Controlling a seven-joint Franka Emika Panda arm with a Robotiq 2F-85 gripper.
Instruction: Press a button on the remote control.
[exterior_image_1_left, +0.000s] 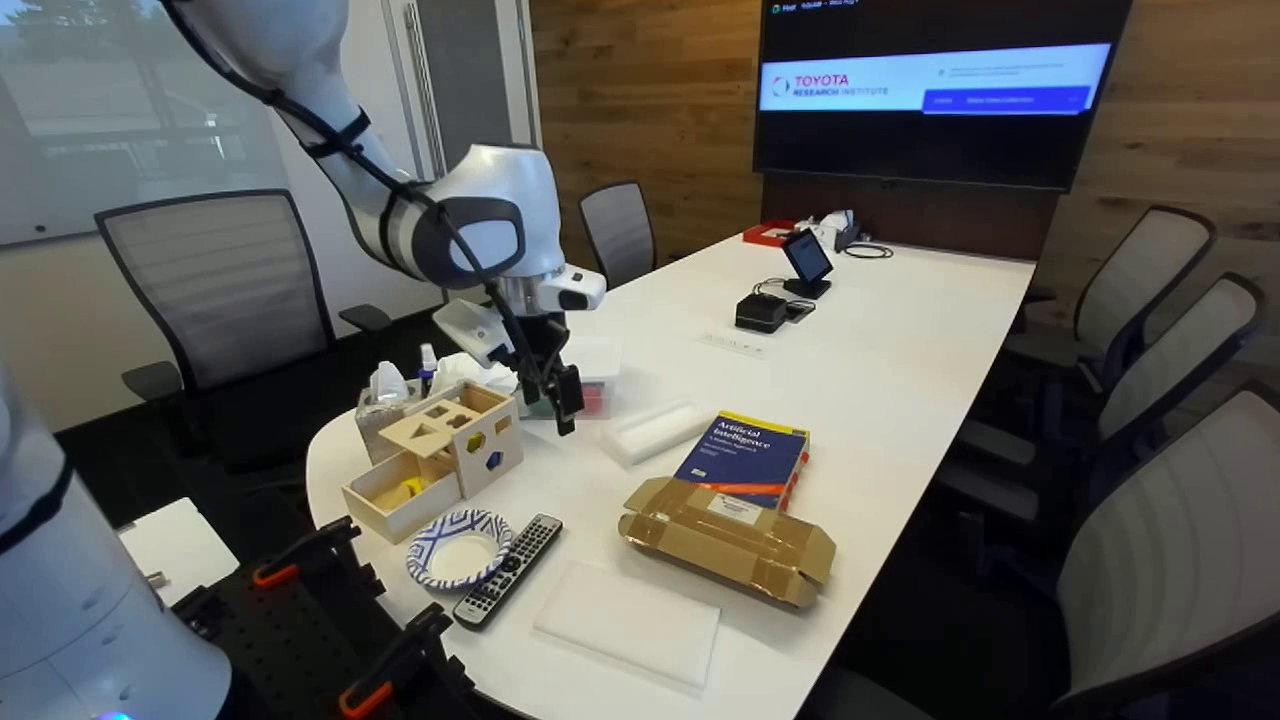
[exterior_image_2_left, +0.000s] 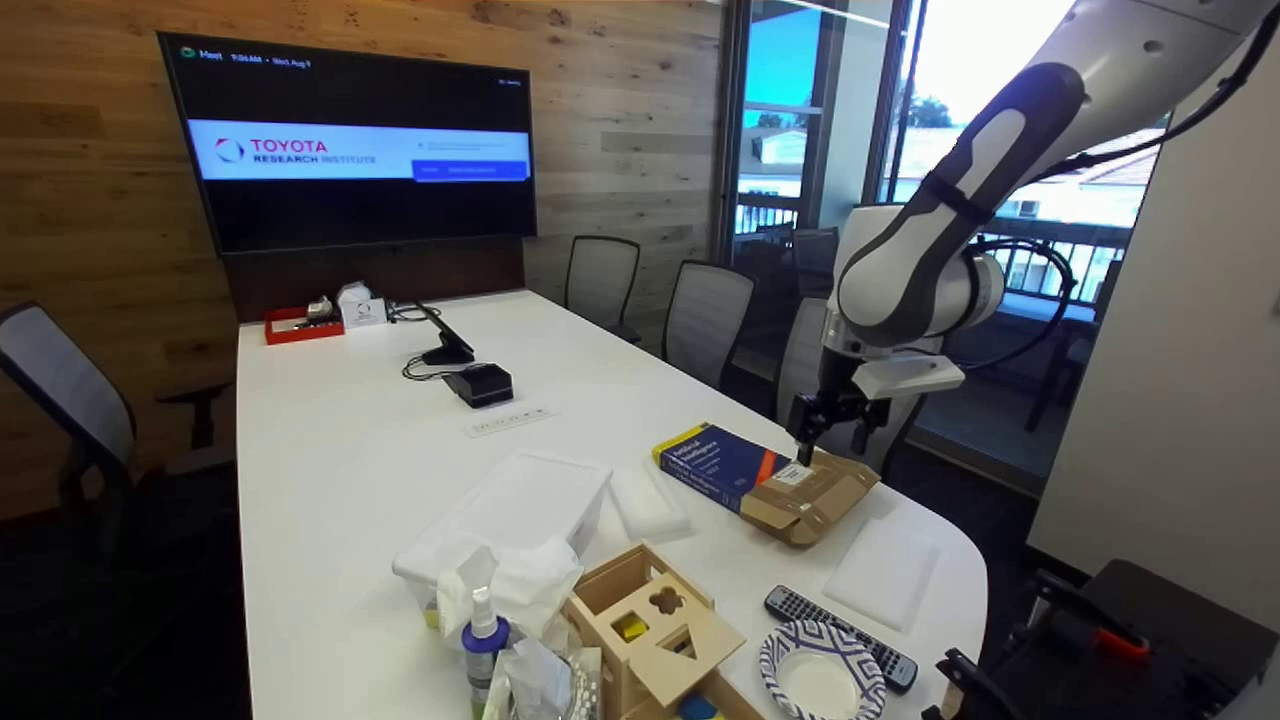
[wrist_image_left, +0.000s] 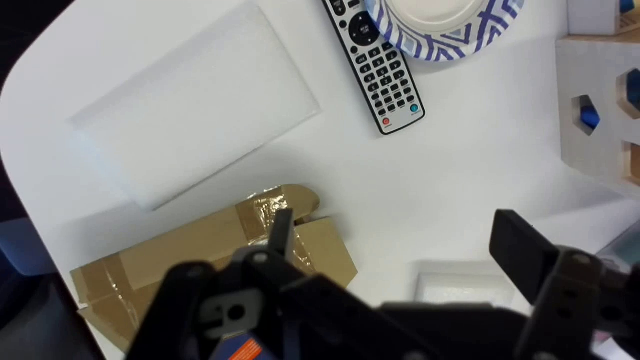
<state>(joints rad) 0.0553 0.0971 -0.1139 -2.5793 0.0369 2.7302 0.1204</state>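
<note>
The remote control (exterior_image_1_left: 507, 578) is a slim dark oblong with rows of small buttons, lying flat on the white table. It also shows in an exterior view (exterior_image_2_left: 803, 607) and in the wrist view (wrist_image_left: 384, 82). A blue-patterned paper plate (exterior_image_1_left: 458, 550) overlaps one long side of it, hiding a few buttons; its far end is cut off in the wrist view. My gripper (exterior_image_1_left: 567, 405) is open and empty, pointing down above the table. It also shows in an exterior view (exterior_image_2_left: 835, 440). In the wrist view the fingers (wrist_image_left: 392, 227) are wide apart, with the remote beyond them, untouched.
A cardboard package (exterior_image_1_left: 730, 540) and a blue book (exterior_image_1_left: 745, 455) lie near the gripper. White foam pieces (exterior_image_1_left: 630, 622) lie beside the remote. A wooden shape box (exterior_image_1_left: 480, 440), tissues, a spray bottle (exterior_image_2_left: 485, 640) and a clear bin (exterior_image_2_left: 510, 500) stand close by.
</note>
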